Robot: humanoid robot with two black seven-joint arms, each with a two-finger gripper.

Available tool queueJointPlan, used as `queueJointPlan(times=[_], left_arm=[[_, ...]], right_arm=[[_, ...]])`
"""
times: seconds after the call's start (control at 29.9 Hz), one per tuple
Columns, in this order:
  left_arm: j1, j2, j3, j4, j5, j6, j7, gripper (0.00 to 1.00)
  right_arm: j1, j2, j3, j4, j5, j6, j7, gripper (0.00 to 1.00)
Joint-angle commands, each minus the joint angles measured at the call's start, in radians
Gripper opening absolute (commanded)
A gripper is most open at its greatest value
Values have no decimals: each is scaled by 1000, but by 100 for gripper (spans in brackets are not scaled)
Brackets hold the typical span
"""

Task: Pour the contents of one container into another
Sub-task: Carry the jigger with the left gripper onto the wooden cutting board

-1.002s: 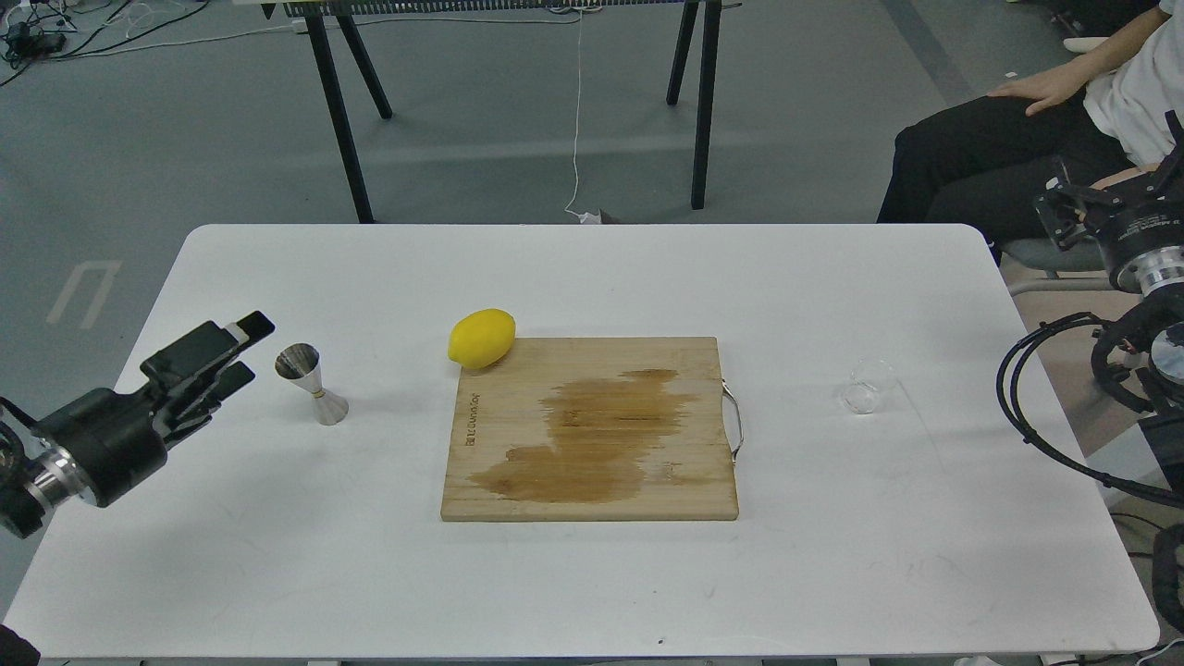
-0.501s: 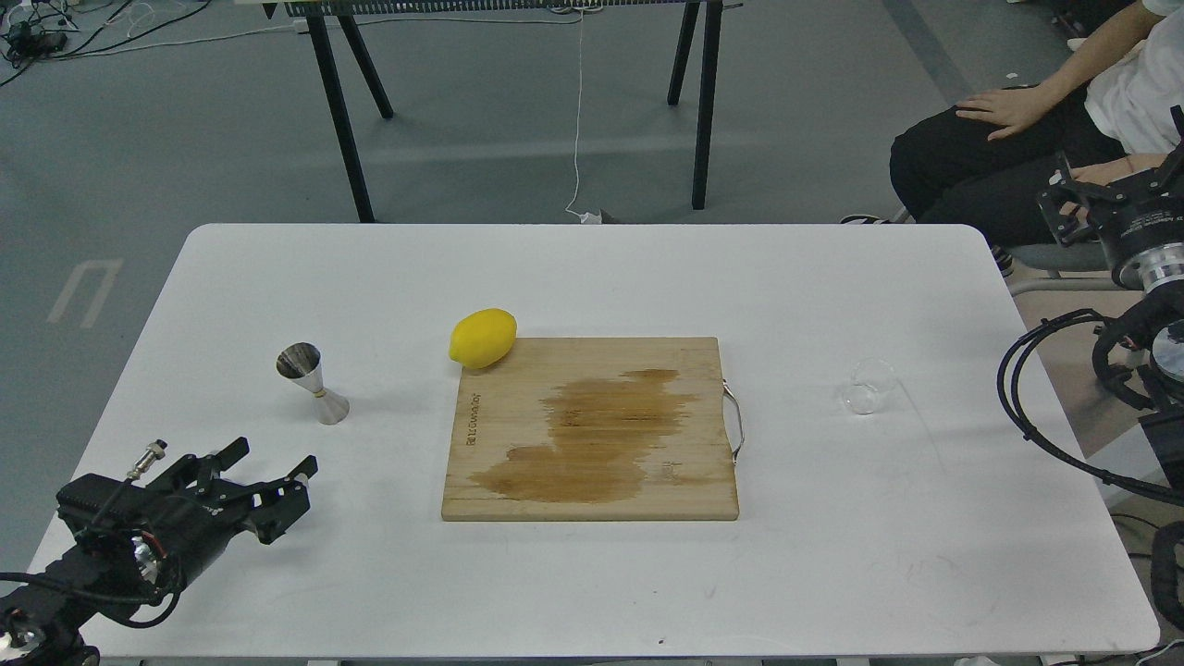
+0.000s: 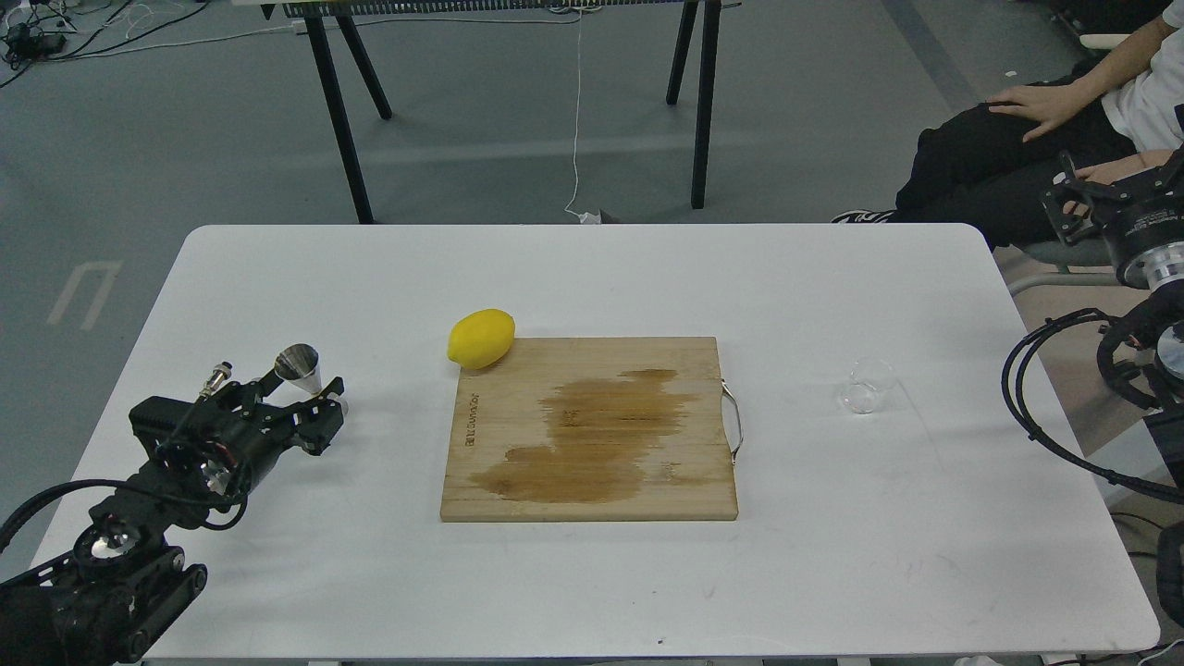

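The steel jigger (image 3: pixel 298 361) stands at the table's left; only its upper cone shows above my left gripper (image 3: pixel 310 396). That gripper is open, with one finger on each side of the jigger's lower half, which it hides. Whether the fingers touch the jigger I cannot tell. The clear glass cup (image 3: pixel 868 387) sits alone on the table to the right of the cutting board. My right gripper (image 3: pixel 1073 199) hangs off the table's far right edge, well away from the cup, too dark for its fingers to be told apart.
A wooden cutting board (image 3: pixel 592 481) with a wet brown stain lies mid-table, and a lemon (image 3: pixel 481 338) touches its far left corner. A seated person (image 3: pixel 1008 157) is beyond the right corner, close behind my right gripper. Black cables (image 3: pixel 1036 407) loop at the right edge.
My left arm swung down and back toward the near left corner, then came forward again to the jigger, now with its fingers around the lower half. The right arm barely moved.
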Motion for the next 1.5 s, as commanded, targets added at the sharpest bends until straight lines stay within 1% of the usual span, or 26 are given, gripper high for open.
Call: queueJointPlan(times=[0.0,0.07,0.17,0.23,0.37,0.47,0.53,0.73,0.83,1.0,1.17,1.27,1.37,1.4,1.47], left_arm=[[-6,-11,2,11,1,-2,1,51],[-4,-11,2,15,0,-3,1,35],[-4,-9,8,15,-2,-2,1,20],[-6,-11,8,15,-2,1,1,15],[-13,-11,6,11,-3,27,2,11],[-33,-9,5,-24,-3,52,-1,9],[-59,1,6,-78,-3,60,1,9],[-171,1,17,-245,29,40,6,9],[-219,-12,73,-311,103,17,9,8],[-260,-109,178,-356,103,9,9,8],[-256,-202,300,-347,103,-42,10,8],[-246,-261,348,-302,103,-66,12,8],[-245,-319,376,-243,103,-71,19,9],[-242,-331,376,-215,103,-69,42,10],[-236,-342,376,-175,103,-69,105,11]], right_arm=[[-3,-8,-10,0,-1,0,-1,100],[-3,-8,-10,0,-1,0,-1,100],[-3,-8,-10,0,-1,0,-1,100],[-3,-9,-8,0,-1,0,-1,100],[-3,-8,-10,0,-1,0,-1,100],[-3,-9,-10,0,-1,0,-1,100],[-3,-11,-10,0,-1,0,-1,100],[-4,-17,-8,-4,-1,0,1,100],[-4,-23,-8,-5,-1,0,1,100],[-7,-28,-8,-7,-1,0,1,100],[-10,-29,-8,-8,-1,0,3,100],[-10,-29,-8,-7,-1,0,3,100],[-10,-29,-8,-8,-1,0,3,100],[-10,-29,-8,-7,-1,0,3,100],[-10,-29,-8,-8,-1,0,3,100]])
